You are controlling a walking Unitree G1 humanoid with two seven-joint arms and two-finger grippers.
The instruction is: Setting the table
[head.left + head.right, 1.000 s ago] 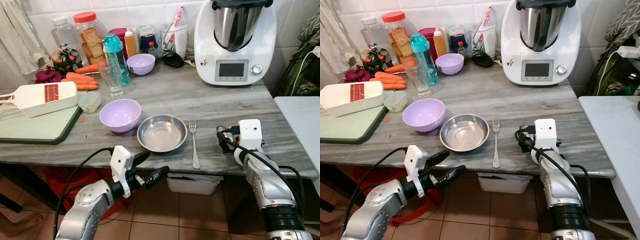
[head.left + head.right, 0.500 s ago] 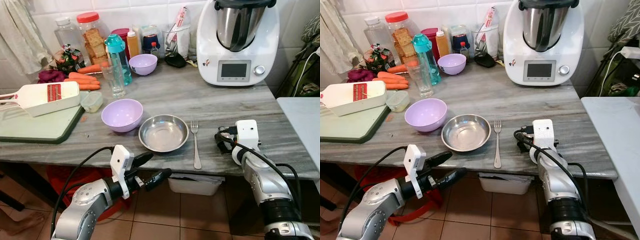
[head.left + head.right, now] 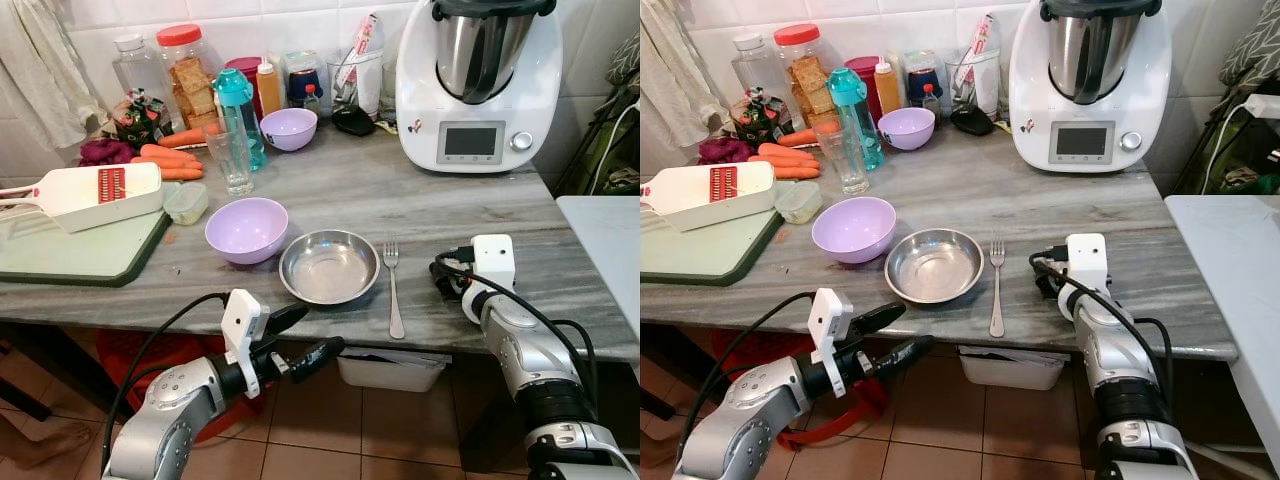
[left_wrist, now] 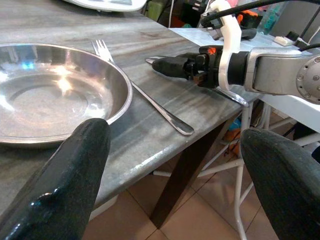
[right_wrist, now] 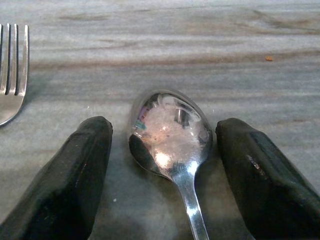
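Right gripper (image 5: 160, 165) is low over the grey marble bench (image 3: 400, 200) near its front edge, jaws spread wide, one black finger (image 5: 75, 175) on either side of a spoon (image 5: 172, 137) that lies bowl-up on the stone; whether the fingers touch the spoon, I cannot tell. Just beside it toward the steel bowl lies the fork (image 3: 391, 288), tines pointing to the back wall, handle reaching the front edge. The steel bowl (image 3: 329, 266) sits touching or nearly touching the larger lilac bowl (image 3: 246, 228), both near the front edge around the middle of the bench. Left gripper (image 3: 300, 340) hangs a little higher than the bench top and just in front of the bench's front edge, jaws open and empty, aimed along the edge toward the steel bowl and fork. Toward the left end there is a green cutting board (image 3: 80, 255) with a white slicer (image 3: 90, 193) on it and a small lidded tub (image 3: 184, 202) beside it. At the back: carrots (image 3: 170, 160), a clear glass (image 3: 234, 160), a teal bottle (image 3: 236, 110), jars, a smaller lilac bowl (image 3: 289, 128), and a white kitchen machine (image 3: 478, 85) toward the back right corner.
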